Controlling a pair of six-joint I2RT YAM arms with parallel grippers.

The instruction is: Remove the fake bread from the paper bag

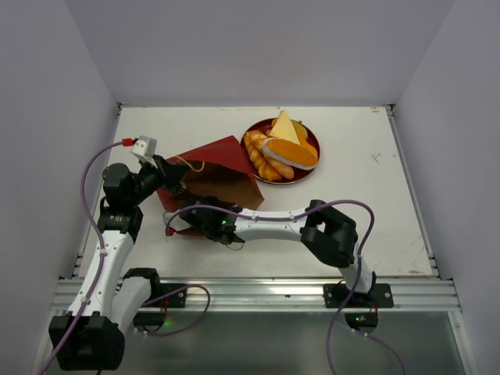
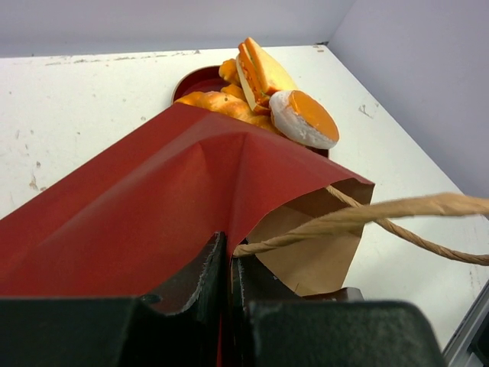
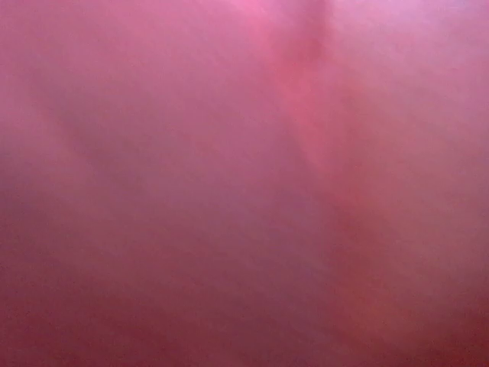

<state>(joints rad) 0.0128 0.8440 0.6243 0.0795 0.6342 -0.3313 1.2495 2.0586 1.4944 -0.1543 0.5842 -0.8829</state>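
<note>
L arm (image 1: 109, 234), near-left corner of bench (image 1: 367, 203): left jaws are seen clamped together on the top edge of the paper bag (image 2: 137, 206), a thin pinch on a paper fold only. The cord handle (image 2: 397, 210) is looped loose just beside the pinch.

The bag is laid on its side in the left half of the bench, mouth toward the near edge, with the kraft inside showing.

R arm (image 1: 273, 223) is reached across from the near-right corner, wrist buried in the bag mouth. The right wrist cam is filled w/ red blur, nothing resolved. Right jaws are seen in the open bag mouth and are taken as shut. Whether bread or paper is pinched can't be told.

Fake bread (image 1: 277, 152) is piled on the red plate (image 1: 254, 127), far-centre of the bench, just right of the bag: braid, wedge and long bun are made out. Any pieces left inside the bag are not visible.

Risks, judged:
- Bag wall may be pinched instead of bread, since the grab is made blind. On pull-out the bag would be dragged or torn.
- The L pinch could be slipped off the fold if the bag is tugged, and the mouth would collapse.
- The handle could be snagged by the R wrist on withdrawal.
- The plate is close, so a dragged bag could knock the pile off.
</note>
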